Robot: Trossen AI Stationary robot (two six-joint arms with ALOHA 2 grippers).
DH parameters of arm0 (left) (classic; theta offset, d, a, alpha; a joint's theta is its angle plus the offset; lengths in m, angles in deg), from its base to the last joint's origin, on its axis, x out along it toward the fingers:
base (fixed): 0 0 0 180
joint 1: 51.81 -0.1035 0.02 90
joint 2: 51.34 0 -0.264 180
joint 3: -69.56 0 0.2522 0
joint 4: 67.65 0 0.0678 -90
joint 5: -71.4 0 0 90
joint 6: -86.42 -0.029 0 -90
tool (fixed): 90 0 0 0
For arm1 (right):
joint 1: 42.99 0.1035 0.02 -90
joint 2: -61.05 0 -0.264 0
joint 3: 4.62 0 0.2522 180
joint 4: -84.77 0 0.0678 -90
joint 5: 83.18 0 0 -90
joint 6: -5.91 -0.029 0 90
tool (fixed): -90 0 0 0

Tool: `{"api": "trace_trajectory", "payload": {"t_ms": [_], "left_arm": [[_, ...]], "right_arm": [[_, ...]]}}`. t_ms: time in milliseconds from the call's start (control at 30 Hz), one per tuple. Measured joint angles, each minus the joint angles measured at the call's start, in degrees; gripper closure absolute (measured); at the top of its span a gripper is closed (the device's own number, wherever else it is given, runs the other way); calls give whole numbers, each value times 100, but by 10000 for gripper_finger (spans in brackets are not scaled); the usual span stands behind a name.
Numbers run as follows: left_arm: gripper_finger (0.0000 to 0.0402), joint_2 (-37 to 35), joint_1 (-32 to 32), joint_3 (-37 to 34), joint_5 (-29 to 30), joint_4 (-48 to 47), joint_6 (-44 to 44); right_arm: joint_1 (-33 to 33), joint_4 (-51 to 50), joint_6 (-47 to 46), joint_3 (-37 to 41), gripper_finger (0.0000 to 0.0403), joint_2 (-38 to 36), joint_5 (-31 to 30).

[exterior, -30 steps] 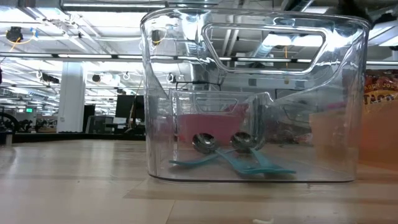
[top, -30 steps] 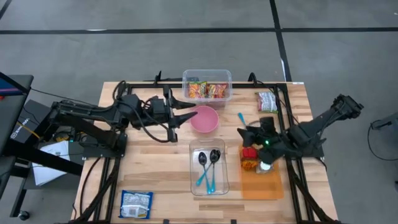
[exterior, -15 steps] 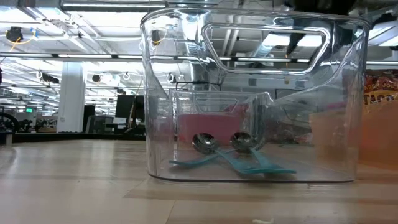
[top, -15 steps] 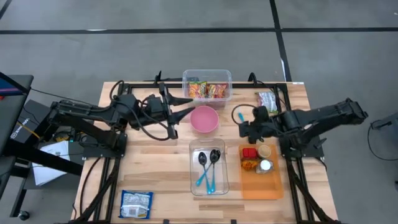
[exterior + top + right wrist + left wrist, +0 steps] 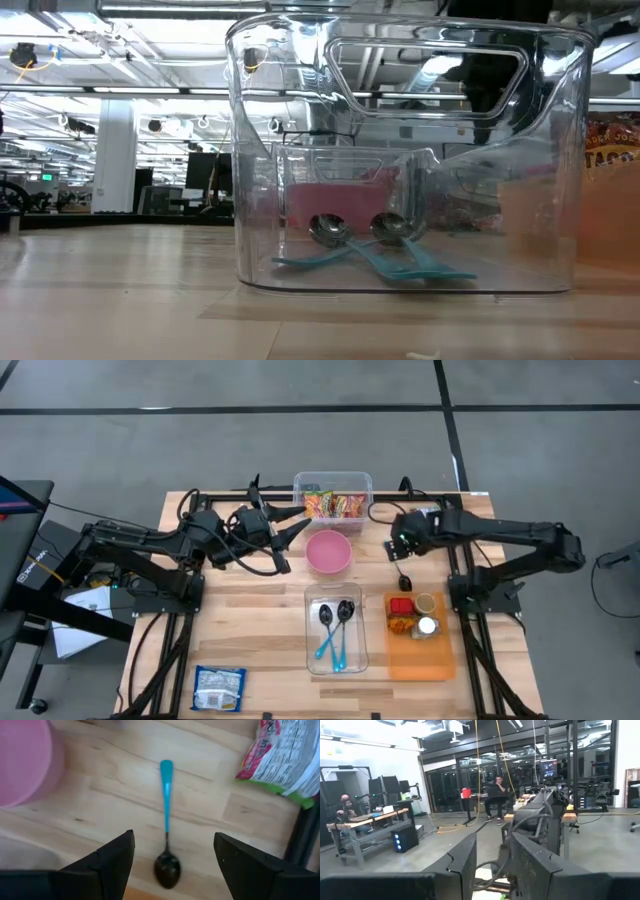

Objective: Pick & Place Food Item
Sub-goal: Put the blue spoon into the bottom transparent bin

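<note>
A teal-handled spoon [image 5: 166,810] lies flat on the wooden table between the pink bowl [image 5: 328,552] and a pink-and-green snack packet [image 5: 285,760]. My right gripper [image 5: 175,865] hangs open above the spoon, pointing steeply down, a finger on each side of the spoon's dark bowl [image 5: 167,870] and clear of it. It shows in the high view too [image 5: 400,542]. My left gripper [image 5: 290,526] is raised left of the pink bowl, pointing about level toward the table's right, open with nothing between its fingers [image 5: 492,865].
A clear tub of snack packets [image 5: 333,500] stands at the far edge. A clear bin [image 5: 336,628] holds three teal spoons. An orange tray [image 5: 420,655] carries red food items and small round pots. A blue-white packet [image 5: 218,688] lies at the near left.
My right gripper has swung from above the orange tray toward the table's far edge and a little left, turning as it went, and now hangs over the loose spoon. My left gripper has stayed in place and turned its fingers toward the far edge.
</note>
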Motion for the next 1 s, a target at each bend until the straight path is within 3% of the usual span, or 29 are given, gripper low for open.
{"api": "trace_trajectory", "payload": {"t_ms": [233, 533, 800, 1000], "left_arm": [[289, 2, 6, 0, -3, -128, 47], [289, 4, 6, 0, -14, -604, 659], [289, 4, 6, 0, -16, -674, 817], [289, 4, -85, 0, -18, -674, 809]], "right_arm": [[-343, -48, 1308, -1, 138, 973, 371], [-202, 5, 1998, 19, 138, 1938, 624], [-177, 758, 1373, 1010, 138, 1298, 904], [-175, 1983, 683, 1969, 138, 472, 1413]]}}
